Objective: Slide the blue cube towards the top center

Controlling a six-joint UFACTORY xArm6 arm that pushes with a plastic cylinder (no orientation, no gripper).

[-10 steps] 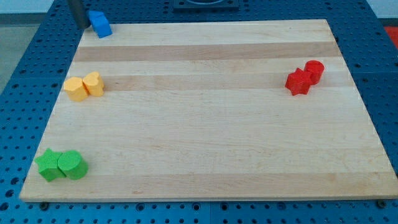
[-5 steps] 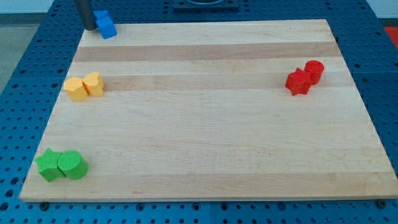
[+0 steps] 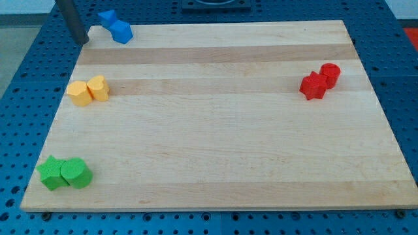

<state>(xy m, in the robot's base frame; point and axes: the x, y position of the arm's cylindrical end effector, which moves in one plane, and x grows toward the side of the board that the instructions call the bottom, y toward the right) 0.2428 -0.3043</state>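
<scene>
The blue cube [image 3: 121,31] sits at the top left corner of the wooden board [image 3: 215,117], with a second blue block [image 3: 106,16] touching it just above and to its left, at the board's top edge. My tip [image 3: 82,41] is at the board's left edge, to the left of and slightly below the blue blocks, apart from them. The rod rises out of the view's top.
Two yellow blocks [image 3: 88,90] sit together at the left. Two green blocks [image 3: 64,173] sit at the bottom left. Two red blocks [image 3: 320,81] sit at the right. A blue perforated table [image 3: 19,98] surrounds the board.
The blue cube has shifted a little to the right, and the second blue block shows beside it. My tip has drawn back to the left and slightly down, away from them.
</scene>
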